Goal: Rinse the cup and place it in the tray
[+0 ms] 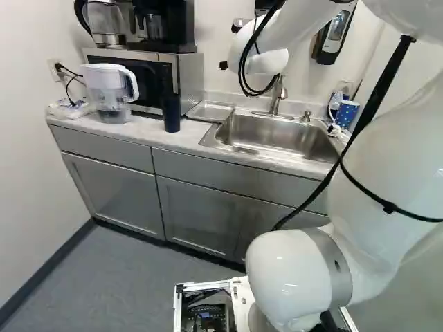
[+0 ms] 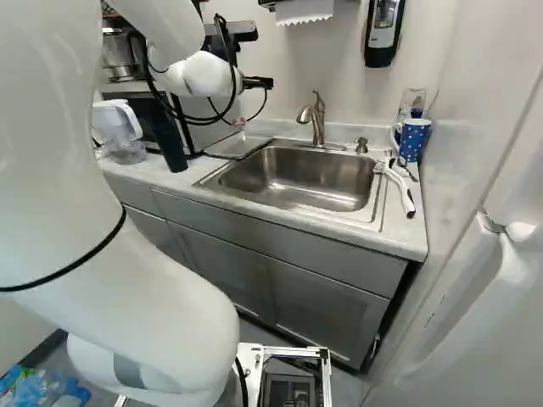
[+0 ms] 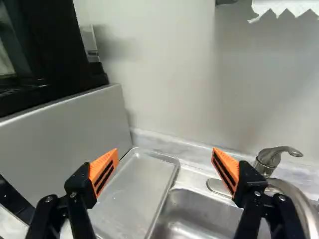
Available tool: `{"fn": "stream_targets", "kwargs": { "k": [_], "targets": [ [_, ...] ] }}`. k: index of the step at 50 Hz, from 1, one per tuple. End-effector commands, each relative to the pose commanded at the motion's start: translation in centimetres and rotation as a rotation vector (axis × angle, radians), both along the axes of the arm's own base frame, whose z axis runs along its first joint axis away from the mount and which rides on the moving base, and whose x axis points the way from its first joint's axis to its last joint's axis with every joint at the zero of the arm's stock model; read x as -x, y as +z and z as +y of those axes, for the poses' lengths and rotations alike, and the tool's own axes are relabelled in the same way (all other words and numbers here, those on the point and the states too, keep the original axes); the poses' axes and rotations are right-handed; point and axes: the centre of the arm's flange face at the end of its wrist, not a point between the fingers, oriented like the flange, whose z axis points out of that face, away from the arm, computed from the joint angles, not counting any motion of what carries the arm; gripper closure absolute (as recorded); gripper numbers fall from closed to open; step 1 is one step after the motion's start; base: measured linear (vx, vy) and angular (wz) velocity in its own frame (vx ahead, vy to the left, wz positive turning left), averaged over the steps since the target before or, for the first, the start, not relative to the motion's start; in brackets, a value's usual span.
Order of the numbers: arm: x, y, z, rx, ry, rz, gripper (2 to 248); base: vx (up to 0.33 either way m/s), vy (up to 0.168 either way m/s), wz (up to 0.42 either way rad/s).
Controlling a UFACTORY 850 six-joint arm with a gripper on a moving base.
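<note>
Reaching the cup is what your arm has left to do first: the gripper (image 3: 165,151) stands wide, nothing between its orange pads, aimed over the metal tray (image 3: 142,186). That tray lies flat towards the worktop's (image 2: 399,242) back edge, between the microwave (image 1: 189,77) and the sink (image 2: 293,167), probably put there so wet things can drain next to the basin. Your blue cup with white spots (image 2: 413,140) is on the opposite side of the sink, upright near the worktop's back right corner, its handle turned towards the basin, which should suit a grasp from that side. Just behind it stands what may be a clear glass (image 2: 413,100), though the view is too poor to be sure; go in gently so you don't knock it. The brush (image 2: 397,186) lies in front of the cup with its head at the sink's right rim, likely left handy for washing up. The faucet (image 2: 317,123) rises at the back of the sink, so you'd want to lift clear of it when crossing, then bring the cup under the spout before the tray. As for brands or labels, you'll find no legible writing on the cup, the tray or the dark tumbler (image 2: 170,140); go by the spots.
</note>
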Motion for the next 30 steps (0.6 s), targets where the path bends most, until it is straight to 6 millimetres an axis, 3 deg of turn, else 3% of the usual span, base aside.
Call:
{"fn": "stream_targets", "kwargs": {
  "k": [30],
  "targets": [
    [0.0, 0.0, -0.16, -0.016, -0.012, 0.0, 3, 0.0, 0.0, 0.0]
  ]
}}
